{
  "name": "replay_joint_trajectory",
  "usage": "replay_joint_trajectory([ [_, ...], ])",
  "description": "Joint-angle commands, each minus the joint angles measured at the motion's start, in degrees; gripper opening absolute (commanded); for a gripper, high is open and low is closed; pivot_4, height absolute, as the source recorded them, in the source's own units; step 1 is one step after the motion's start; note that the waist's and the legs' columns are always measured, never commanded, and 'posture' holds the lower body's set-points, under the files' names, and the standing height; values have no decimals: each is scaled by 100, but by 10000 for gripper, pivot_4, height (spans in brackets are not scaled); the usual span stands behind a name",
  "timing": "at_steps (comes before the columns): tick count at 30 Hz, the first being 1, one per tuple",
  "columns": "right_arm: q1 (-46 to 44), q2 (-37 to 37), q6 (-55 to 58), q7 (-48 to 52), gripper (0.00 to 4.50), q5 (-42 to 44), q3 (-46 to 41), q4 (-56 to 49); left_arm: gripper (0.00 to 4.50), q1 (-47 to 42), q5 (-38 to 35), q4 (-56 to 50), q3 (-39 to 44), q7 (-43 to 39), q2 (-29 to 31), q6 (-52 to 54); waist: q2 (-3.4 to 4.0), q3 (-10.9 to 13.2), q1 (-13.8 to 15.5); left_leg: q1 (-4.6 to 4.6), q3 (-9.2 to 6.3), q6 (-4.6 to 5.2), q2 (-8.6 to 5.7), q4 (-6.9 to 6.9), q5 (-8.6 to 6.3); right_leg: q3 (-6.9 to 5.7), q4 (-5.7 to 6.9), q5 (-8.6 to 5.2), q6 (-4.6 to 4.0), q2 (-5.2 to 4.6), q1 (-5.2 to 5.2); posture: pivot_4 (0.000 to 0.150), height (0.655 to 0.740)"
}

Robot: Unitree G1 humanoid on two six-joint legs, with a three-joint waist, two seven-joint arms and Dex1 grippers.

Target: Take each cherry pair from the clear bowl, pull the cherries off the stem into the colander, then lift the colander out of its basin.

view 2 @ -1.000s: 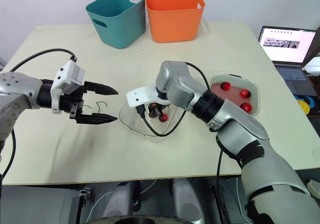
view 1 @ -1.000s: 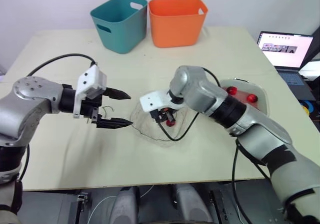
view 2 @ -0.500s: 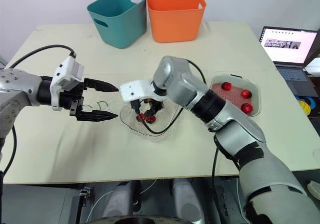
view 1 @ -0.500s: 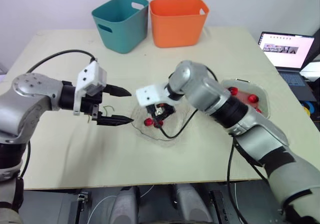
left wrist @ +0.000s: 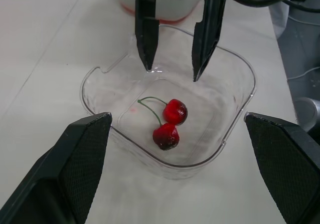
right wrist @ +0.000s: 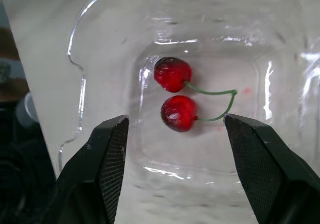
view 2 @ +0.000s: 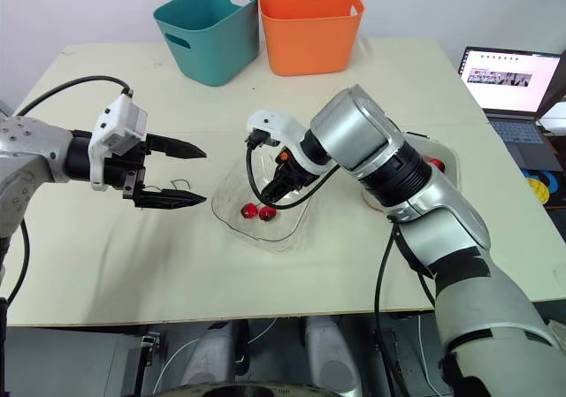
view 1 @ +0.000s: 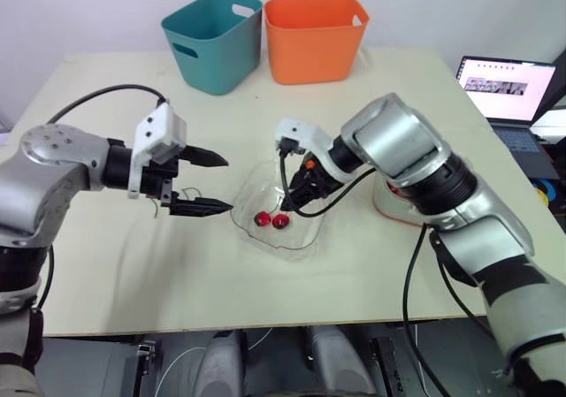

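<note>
One cherry pair (left wrist: 167, 121) in clear bowl (left wrist: 235, 69) | left tool (view 1: 228, 183), right tool (left wrist: 172, 70) wide | colander (view 2: 442, 165) mostly hidden behind right arm (view 1: 398, 145)

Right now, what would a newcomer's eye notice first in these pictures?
A pair of red cherries on one green stem lies in the clear plastic bowl in the middle of the scene. The right end effector hangs open over them, and the left end effector is open beside the bowl. A teal plastic bin and an orange plastic bin stand side by side farther back.
</note>
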Motion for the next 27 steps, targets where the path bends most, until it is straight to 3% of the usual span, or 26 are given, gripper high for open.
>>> replay_joint_trajectory([
  [1, -167, 59, 184, -369, 32887, 377, 97, -215, 45000, -128, 81, -47, 40, -77, 5, -163, 0, 0, -1, 0, 0, 0, 0, 0, 0, 0, 0, 0, 0, 0, 0, 1500, 7400],
  [14, -127, 300, -287, -1182, 32887, 959, 667, 430, 45000, 237, 139, -135, 183, -94, 7, -390, 0, 0, -2, -3, 0, 0, 1, 0, 0, 0, 0, 5, 10, 0, -3, 1500, 7400],
  [27, -193, 450, -1277, -1253, 32887, 758, 1231, 941, 45000, 309, 63, -187, 238, 68, -60, -399, 0, 0, -6, -3, 0, 0, 1, -1, 0, 0, -1, 6, 11, 1, -3, 1500, 7400],
])
